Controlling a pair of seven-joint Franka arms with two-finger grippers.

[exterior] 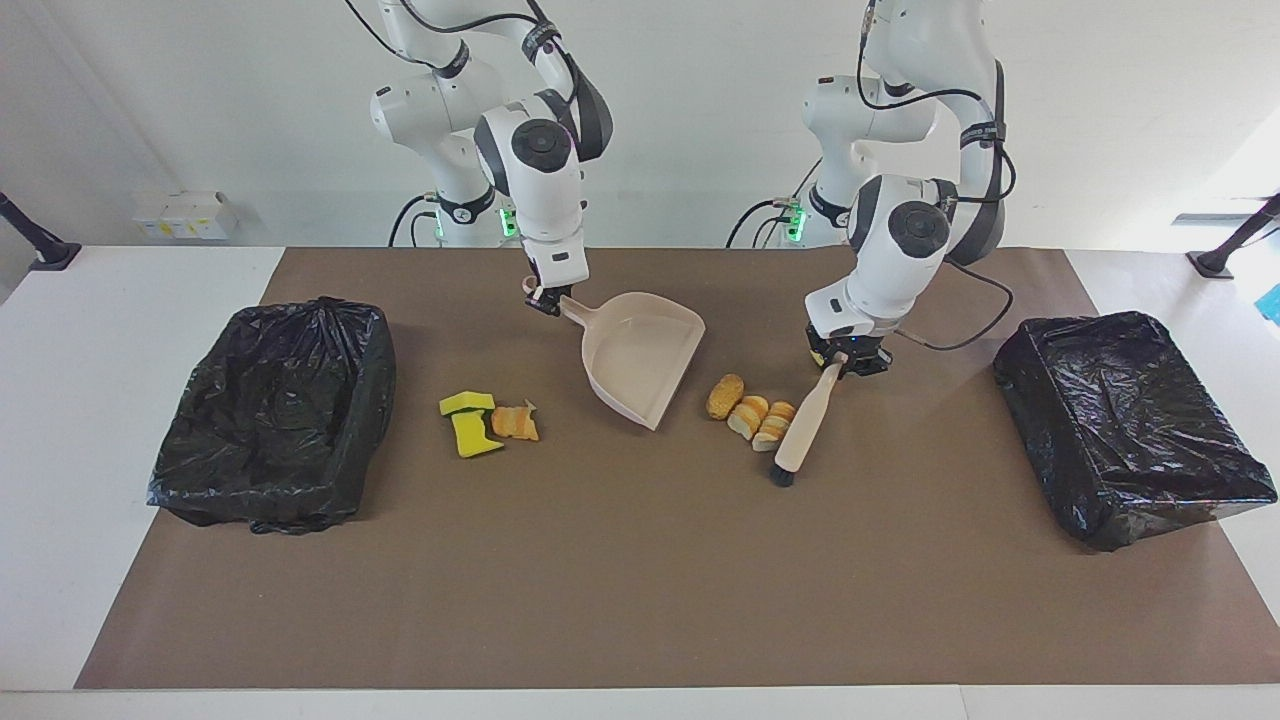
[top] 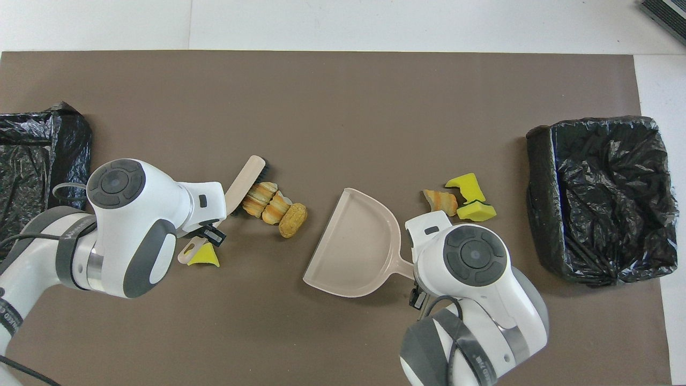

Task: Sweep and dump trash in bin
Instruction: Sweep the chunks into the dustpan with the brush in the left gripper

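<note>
A plain white wall (exterior: 720, 60) closes off the scene, evenly lit, with a brighter patch near its edge toward the left arm's end. In front of it stands a white worktop (exterior: 120, 300), most of it covered by a large brown mat (exterior: 640, 580) whose edges leave white margins showing on all sides but the wall's. A small white box with yellow labels (exterior: 182, 215) sits against the wall at the right arm's end. Black stand feet (exterior: 40, 245) rest on the worktop's two corners nearest the wall. Light is soft; shadows are faint.
</note>
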